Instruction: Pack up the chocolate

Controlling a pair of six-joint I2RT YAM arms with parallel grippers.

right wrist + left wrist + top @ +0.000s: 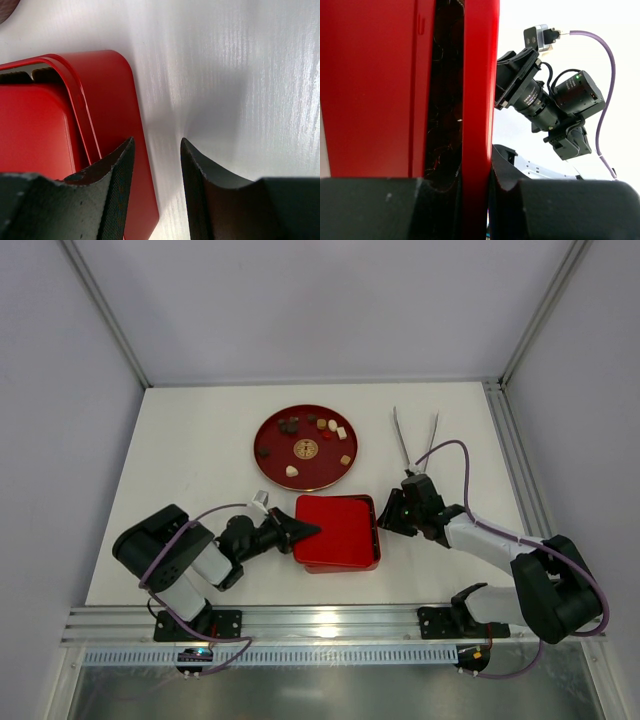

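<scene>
chocolate (289, 425): small loose bites, dark brown, light brown (345, 459) and cream-white (291, 471), scattered on the round dark-red plate (320, 476) at the far middle of the white table (200, 440). none packed that i can see. well apart from both tools.

handling, my guess: each piece is very light, stiff and smooth-sided, so it may skid on the plate or pop out of a hard pinch. corners could chip or smear. i would take one low down, across two flat opposite sides, with a gentle squeeze. the rounded ones offer less to bite on. long metal tongs (402, 440) lie on the table right of the plate, nothing holding them.

square red metal box (340, 530) sits near the arms with its lid askew, partly off. left tool (312, 531) is at the box's left edge. in its wrist view it looks clenched on a thin red wall, one finger on each side. right tool (384, 515) is at the right edge, released: jaws apart, one finger over the red corner, bare table between them.

hard to make out: i cannot tell whether the gripped wall is lid rim or box base. a dark slit beside it shows only glints. the compartments are otherwise covered. no chocolate shows in either wrist view, and the top view is too small for a sure count. one reddish speck among the pieces i cannot identify.
</scene>
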